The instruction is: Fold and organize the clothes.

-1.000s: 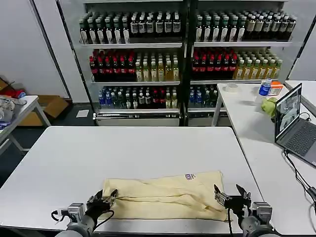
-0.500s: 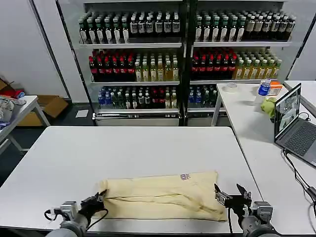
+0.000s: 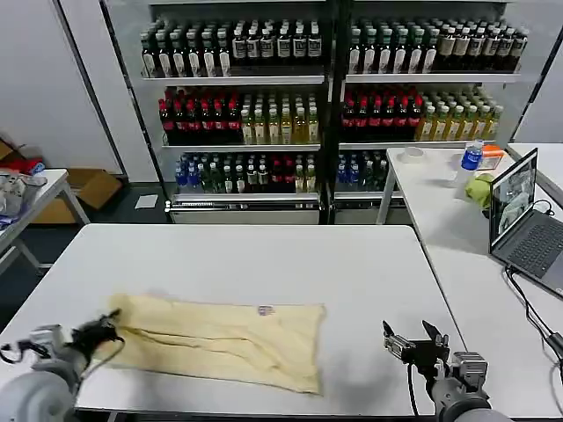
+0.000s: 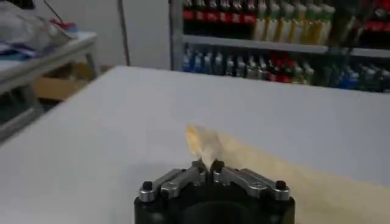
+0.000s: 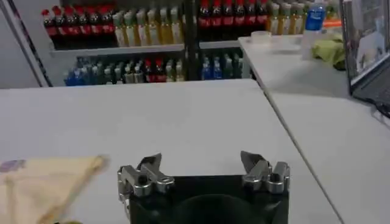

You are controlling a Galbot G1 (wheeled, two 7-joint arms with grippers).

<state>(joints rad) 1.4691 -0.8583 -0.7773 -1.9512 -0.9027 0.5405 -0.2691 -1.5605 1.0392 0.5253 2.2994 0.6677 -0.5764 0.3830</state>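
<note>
T-shirt (image 3: pixel 220 338) pinched, L gripper (image 3: pixel 107 328); R gripper (image 3: pixel 411 338) jaws apart.

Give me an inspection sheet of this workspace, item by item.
Surface: white table, bare beyond the shirt.
Job's things: cream-yellow T-shirt lying folded into a long band on the table's left half, neck label facing up.
Clutter: nothing seen on the work table.
Grippers: left tool shut on the T-shirt's corner at the table's left edge; right tool open, apart from the shirt, near the front right edge.
Cables: black leads at both wrists; laptop cable on the side table.
Surroundings: bottle shelves behind; side table with laptop to the right.
</note>
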